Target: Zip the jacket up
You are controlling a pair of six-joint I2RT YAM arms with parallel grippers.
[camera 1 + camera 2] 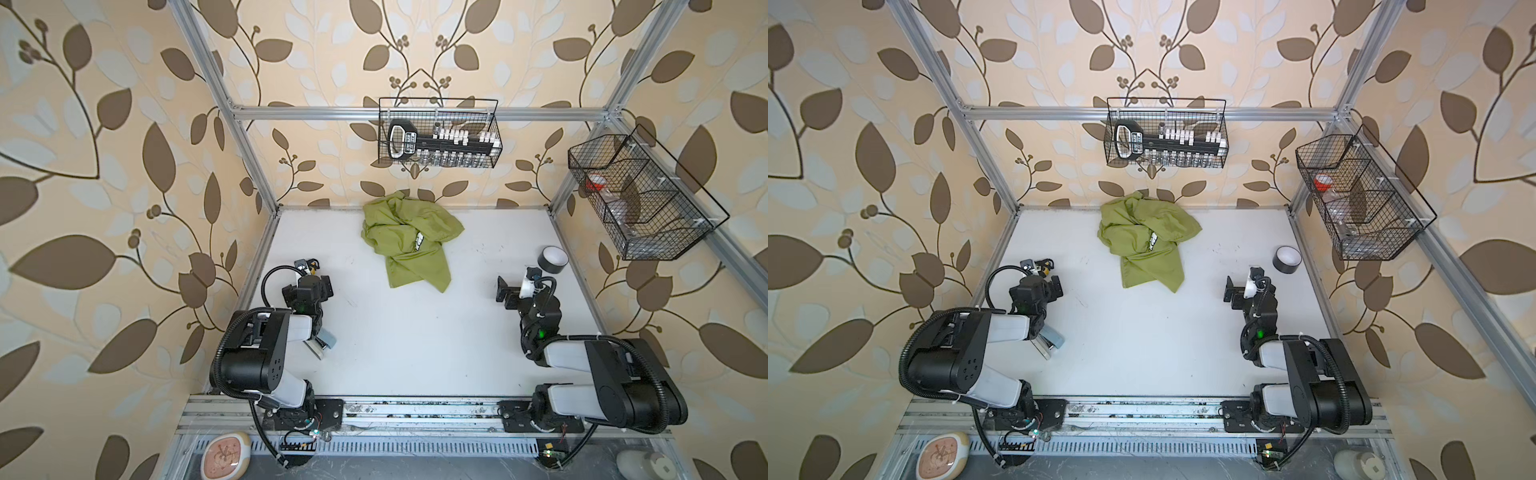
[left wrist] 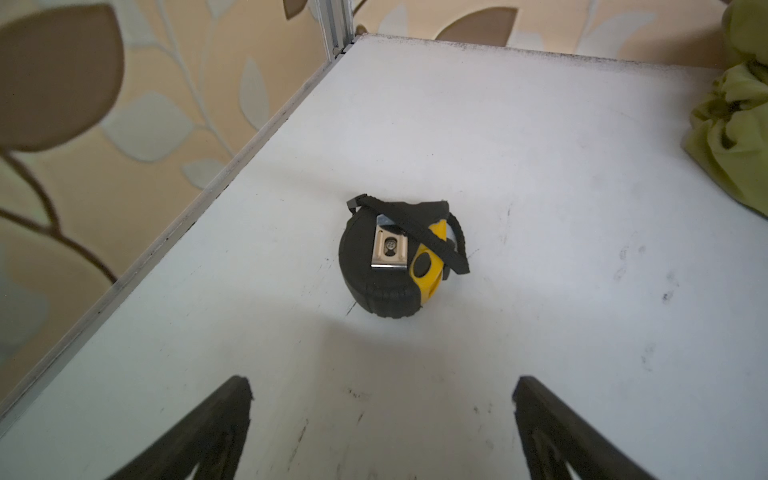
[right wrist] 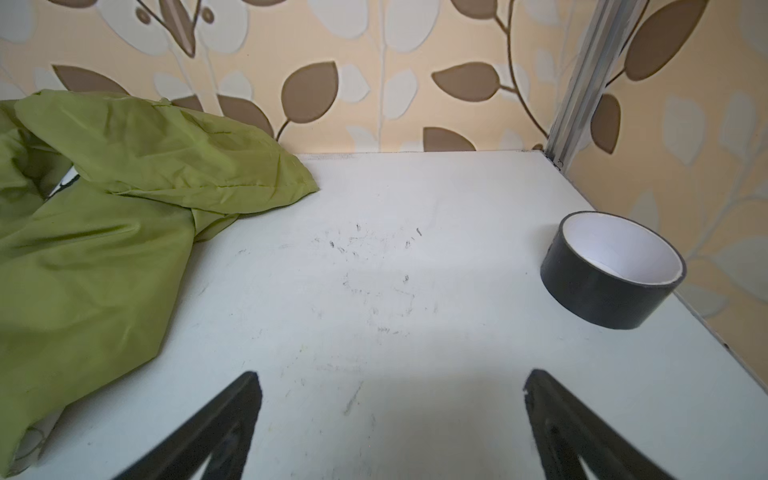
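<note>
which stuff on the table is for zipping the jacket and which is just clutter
For the job: crumpled lime-green thin-fabric jacket; open left end effector; open right end effector.
Lying about: black-and-yellow tape measure; black roll of tape with white core; grey-blue stapler-like tool, partly hidden.

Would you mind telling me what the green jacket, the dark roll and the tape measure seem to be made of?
The jacket: thin synthetic fabric, probably nylon; slight sheen, crisp creases. The roll: matte dark grey tape on a white core, perhaps cardboard. The tape measure: black ribbed rubbery casing, yellow plastic insert, shiny metal clip.
</note>
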